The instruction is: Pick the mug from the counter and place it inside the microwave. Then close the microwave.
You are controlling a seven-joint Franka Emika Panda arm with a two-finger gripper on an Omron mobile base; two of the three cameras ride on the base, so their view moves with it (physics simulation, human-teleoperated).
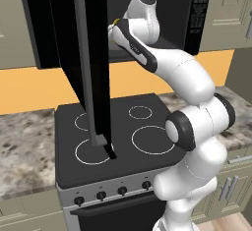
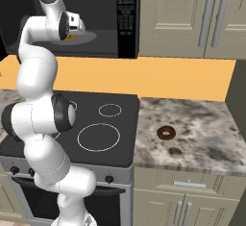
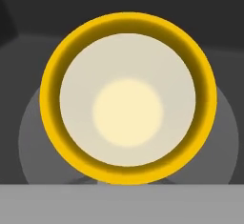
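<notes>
Mug (image 3: 127, 99) on turntable (image 3: 33, 137) inside microwave (image 2: 126, 23)

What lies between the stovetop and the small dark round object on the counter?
Bare speckled counter. In the right base view, nothing stands between the stovetop and the dark brown round object; the object sits a little way in from the seam where the counter begins.

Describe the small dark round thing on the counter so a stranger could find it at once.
Start at the black stove and move right onto the speckled stone counter over the beige cabinets. The little dark brown ring lies near the counter's left part, flat, with a hole in its middle, and nothing else sits near it.
</notes>
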